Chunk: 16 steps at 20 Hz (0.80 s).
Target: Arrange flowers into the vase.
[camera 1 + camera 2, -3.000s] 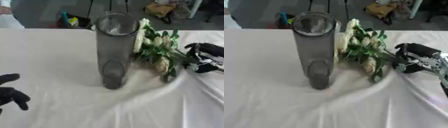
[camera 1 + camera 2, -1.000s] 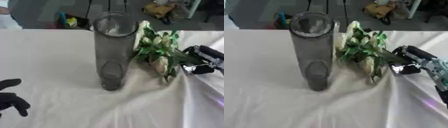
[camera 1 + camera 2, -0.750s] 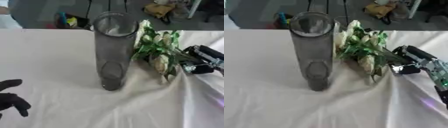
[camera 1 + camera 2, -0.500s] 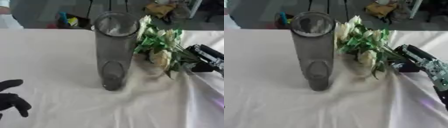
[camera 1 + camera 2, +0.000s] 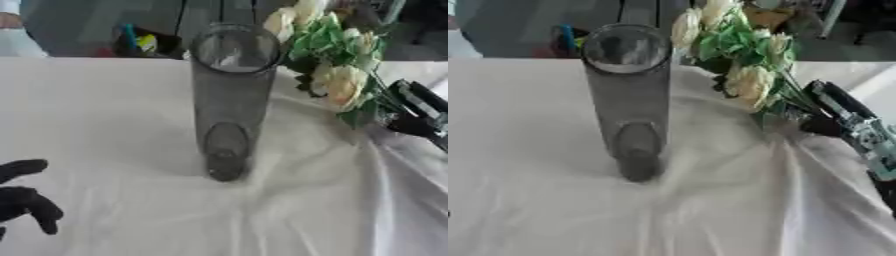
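Flowers (image 5: 337, 60), a bunch of cream roses with green leaves, are held up off the table by their stems, tilted so the blooms lean toward the upper left, just beside the rim of the vase and partly above it. The robot's right hand (image 5: 837, 120), black with silver parts, comes in from the right edge and has its fingers closed around the lower stems. The vase (image 5: 229, 100) is a tall cylinder of smoky grey glass standing upright near the middle of the table, with its round mouth open and nothing inside. The table is covered by a white cloth (image 5: 114, 115) that wrinkles around the base of the vase and under the right hand. The robot's left hand (image 5: 22, 202), black, is held at the lower left edge above the cloth, fingers relaxed and spread, holding nothing, well apart from the vase.
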Tool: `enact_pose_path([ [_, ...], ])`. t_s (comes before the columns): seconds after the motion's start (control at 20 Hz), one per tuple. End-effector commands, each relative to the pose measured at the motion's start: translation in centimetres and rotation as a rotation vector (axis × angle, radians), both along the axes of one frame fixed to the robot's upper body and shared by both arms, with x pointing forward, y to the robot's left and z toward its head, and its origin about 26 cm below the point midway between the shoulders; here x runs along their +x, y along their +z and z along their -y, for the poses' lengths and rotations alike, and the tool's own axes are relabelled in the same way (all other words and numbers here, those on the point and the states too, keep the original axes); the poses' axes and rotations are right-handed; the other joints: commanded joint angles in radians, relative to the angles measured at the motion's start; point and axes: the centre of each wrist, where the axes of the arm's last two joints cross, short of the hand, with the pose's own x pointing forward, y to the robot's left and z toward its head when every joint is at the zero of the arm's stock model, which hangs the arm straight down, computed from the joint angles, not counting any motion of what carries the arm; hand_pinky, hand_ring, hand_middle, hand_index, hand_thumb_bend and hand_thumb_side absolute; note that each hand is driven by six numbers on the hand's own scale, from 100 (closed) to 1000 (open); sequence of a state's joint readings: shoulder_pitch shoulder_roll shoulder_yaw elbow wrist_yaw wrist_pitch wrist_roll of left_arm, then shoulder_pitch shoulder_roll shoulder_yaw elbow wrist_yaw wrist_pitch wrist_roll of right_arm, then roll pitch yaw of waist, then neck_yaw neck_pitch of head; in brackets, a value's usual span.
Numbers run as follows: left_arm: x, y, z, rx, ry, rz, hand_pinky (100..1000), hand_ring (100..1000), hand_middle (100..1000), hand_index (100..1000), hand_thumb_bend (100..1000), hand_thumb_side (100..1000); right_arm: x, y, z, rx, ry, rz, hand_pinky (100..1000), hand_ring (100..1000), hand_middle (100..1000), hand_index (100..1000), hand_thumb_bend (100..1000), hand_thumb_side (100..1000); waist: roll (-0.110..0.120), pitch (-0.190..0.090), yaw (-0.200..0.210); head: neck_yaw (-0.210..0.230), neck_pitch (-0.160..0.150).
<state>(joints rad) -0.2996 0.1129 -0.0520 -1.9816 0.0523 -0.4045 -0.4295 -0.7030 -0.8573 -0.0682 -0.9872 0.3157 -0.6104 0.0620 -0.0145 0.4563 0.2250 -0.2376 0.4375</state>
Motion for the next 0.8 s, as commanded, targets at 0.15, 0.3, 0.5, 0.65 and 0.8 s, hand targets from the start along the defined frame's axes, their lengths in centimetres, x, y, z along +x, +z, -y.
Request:
enact_pose_path([
  [0.15, -0.2, 0.6, 0.2, 0.014, -0.009, 0.024, 409, 555, 826, 768, 100, 998, -1.0, 3.0, 0.6, 0.051, -0.008, 0.124, 100, 481, 100, 100, 100, 729, -0.003, -0.013, -0.006, 0.005, -0.008],
  [0.3, -0.3, 0.6, 0.2, 0.016, -0.008, 0.022, 408, 556, 827, 768, 100, 997, -1.3, 3.6, 0.5, 0.097, -0.015, 0.157, 100, 464, 100, 100, 100, 735, -0.004, -0.015, -0.007, 0.008, -0.006],
  [0.5, -0.3, 0.6, 0.2, 0.02, -0.007, 0.018, 408, 556, 828, 768, 100, 997, -1.5, 4.6, 0.0, 0.171, 0.008, 0.173, 100, 438, 100, 100, 100, 724, -0.006, -0.019, -0.01, 0.012, -0.004],
  [0.65, -0.3, 0.6, 0.1, 0.021, -0.006, 0.016, 409, 556, 828, 768, 100, 995, -1.8, 5.6, -0.6, 0.258, 0.054, 0.168, 100, 398, 100, 100, 100, 727, -0.008, -0.023, -0.012, 0.016, -0.003],
  [0.8, -0.3, 0.6, 0.1, 0.021, -0.004, 0.013, 409, 557, 828, 768, 100, 996, -2.2, 7.0, -1.1, 0.332, 0.102, 0.152, 100, 399, 100, 100, 100, 720, -0.01, -0.027, -0.012, 0.021, 0.0],
])
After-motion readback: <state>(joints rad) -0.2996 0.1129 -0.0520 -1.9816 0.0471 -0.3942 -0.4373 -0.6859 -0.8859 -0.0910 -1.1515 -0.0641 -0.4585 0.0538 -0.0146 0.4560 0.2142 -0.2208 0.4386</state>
